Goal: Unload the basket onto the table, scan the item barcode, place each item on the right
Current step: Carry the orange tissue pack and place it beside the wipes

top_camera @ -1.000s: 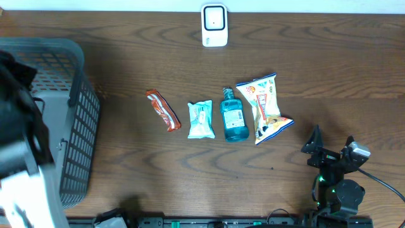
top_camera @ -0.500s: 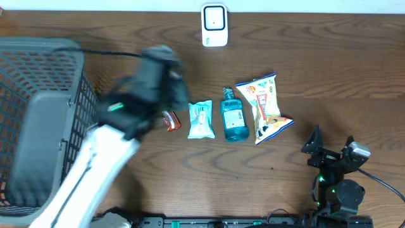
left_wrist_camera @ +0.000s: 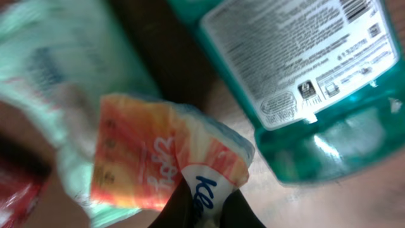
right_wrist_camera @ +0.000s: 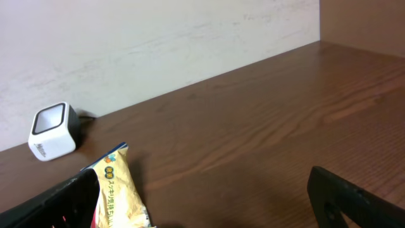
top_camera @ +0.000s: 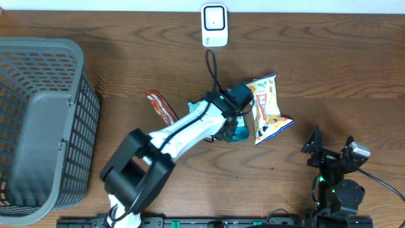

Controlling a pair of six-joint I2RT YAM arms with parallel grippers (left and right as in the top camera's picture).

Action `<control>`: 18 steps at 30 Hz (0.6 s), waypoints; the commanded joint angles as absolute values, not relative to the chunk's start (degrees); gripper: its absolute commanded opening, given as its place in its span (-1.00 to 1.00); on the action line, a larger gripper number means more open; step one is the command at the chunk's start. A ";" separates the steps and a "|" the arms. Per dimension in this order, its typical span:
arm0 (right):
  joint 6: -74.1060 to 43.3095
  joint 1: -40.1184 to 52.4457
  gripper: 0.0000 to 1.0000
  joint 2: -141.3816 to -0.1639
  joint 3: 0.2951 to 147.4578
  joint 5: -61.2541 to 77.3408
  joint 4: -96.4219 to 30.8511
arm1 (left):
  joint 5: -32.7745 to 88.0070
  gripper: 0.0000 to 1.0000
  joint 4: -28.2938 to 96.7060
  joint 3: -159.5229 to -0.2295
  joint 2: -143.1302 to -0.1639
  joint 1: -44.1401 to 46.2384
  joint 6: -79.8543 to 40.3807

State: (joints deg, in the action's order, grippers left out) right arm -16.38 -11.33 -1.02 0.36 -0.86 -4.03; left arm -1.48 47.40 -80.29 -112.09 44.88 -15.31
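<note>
Tightly, left fingers (left_wrist_camera: 172, 212) on tissue pack (left_wrist_camera: 152, 158).

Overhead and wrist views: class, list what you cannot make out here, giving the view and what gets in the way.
Tissue pack: overhead, mostly under the left arm; left wrist, partly blurred.
Bottle: overhead, covered by the left gripper; left wrist, cut by the edges, label print too small.
Snack bag: right wrist, cut by the bottom edge.
Barcodes: none readable in any view.
</note>
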 commanded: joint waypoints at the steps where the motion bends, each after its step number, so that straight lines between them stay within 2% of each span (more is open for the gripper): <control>1: -17.12 -11.16 0.98 -0.75 0.32 -0.95 -4.23 | -2.07 -0.85 45.47 -80.34 -115.15 44.82 -6.98; 6: -17.12 -11.16 0.99 -0.75 0.32 -0.95 -4.23 | -1.96 -0.82 44.01 -80.58 -114.24 44.82 -7.38; 8: -17.12 -11.16 0.99 -0.75 0.32 -0.95 -4.25 | -1.96 -0.10 45.01 -81.34 -112.64 44.82 -7.84; 9: -17.12 -11.16 0.99 -0.75 0.32 -0.95 -4.23 | -1.96 0.17 46.00 -82.04 -111.77 44.82 -8.10; 11: -17.12 -11.16 0.98 -0.75 0.32 -0.95 -4.23 | -1.98 0.37 47.97 -83.90 -109.36 44.82 -8.45; 14: -17.12 -11.16 0.98 -0.75 0.32 -0.95 -4.23 | -2.02 0.82 49.19 -87.11 -104.22 44.80 -8.43; 18: -17.12 -11.16 0.99 -0.75 0.34 -0.95 -4.23 | -2.22 1.00 47.33 -91.18 -96.42 44.40 -8.40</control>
